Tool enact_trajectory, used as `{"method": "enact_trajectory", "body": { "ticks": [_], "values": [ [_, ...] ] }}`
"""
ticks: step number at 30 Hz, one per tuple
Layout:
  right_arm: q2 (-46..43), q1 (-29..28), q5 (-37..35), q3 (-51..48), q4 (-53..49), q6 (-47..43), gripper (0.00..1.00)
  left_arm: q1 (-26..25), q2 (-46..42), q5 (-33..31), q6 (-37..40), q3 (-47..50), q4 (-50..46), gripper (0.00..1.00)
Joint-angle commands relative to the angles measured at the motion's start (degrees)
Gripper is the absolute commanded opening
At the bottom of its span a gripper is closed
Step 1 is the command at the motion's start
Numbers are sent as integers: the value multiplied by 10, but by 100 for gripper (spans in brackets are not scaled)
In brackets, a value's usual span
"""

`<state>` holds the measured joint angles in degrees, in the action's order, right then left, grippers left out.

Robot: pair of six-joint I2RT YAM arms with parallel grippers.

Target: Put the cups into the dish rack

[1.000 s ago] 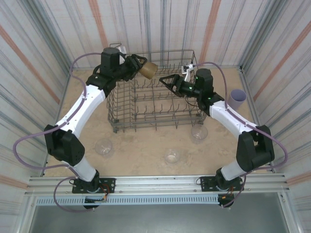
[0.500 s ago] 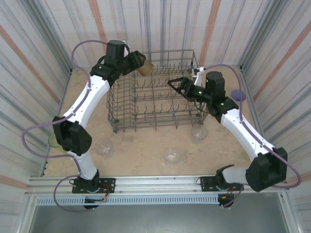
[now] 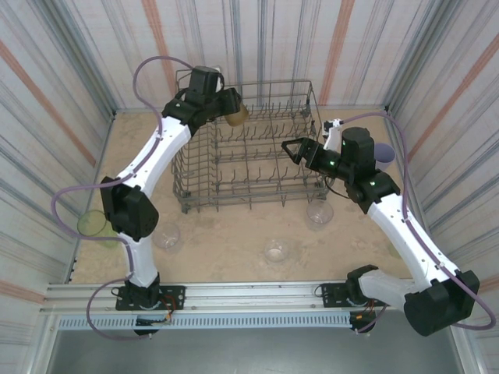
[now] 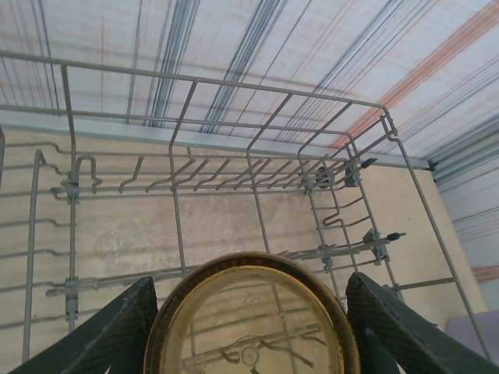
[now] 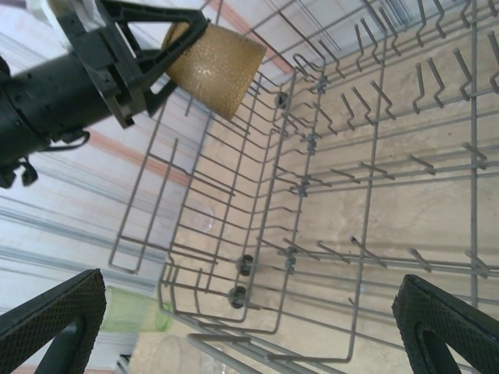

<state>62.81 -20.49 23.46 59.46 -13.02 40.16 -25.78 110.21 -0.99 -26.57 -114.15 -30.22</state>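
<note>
Starting at the left wall, a yellow-green cup (image 3: 92, 223) stands on the sandy table (image 3: 226, 234), just beside the left arm's elbow. A clear cup (image 3: 166, 236) sits near the arm's base, partly covered by it. The left gripper (image 3: 228, 107) reaches up to the far left corner of the dish rack (image 3: 249, 167). Its fingers (image 4: 117, 331) are spread about halfway and clamp the amber cup (image 3: 237, 114) from both sides. That cup hangs tilted over the rack's top rim, clear of the wires, with the back wall and rows of upright tines below and ahead of it.

In front of the rack, two more clear cups stand on the table, one near the middle (image 3: 277, 250) and one just off the rack's near right corner (image 3: 320, 212).

The right gripper (image 3: 293, 149) hovers over the rack's right side, jaws spread as wide as they go and holding nothing, facing the amber cup across the tines. A lavender cup (image 3: 383, 153) stands by the right wall, half hidden behind the right wrist.
</note>
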Motion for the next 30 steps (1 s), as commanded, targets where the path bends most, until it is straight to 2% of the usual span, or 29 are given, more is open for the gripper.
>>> {"method": "enact_trajectory", "body": {
  "ticks": [1,17,21,30],
  "values": [
    [-16,0,-5,-2,-40,-45,99,-9,16,-39,57,-26,4,0],
    [-31,-3,-5,-1,-95,-110,99,-41,70,-142,137,-28,36,0],
    [-45,-3,-28,6,-128,-135,99,-45,84,-152,141,-26,41,0],
    [-57,3,-38,-2,-131,-153,99,-45,117,-176,160,-27,56,0]
  ]
}}
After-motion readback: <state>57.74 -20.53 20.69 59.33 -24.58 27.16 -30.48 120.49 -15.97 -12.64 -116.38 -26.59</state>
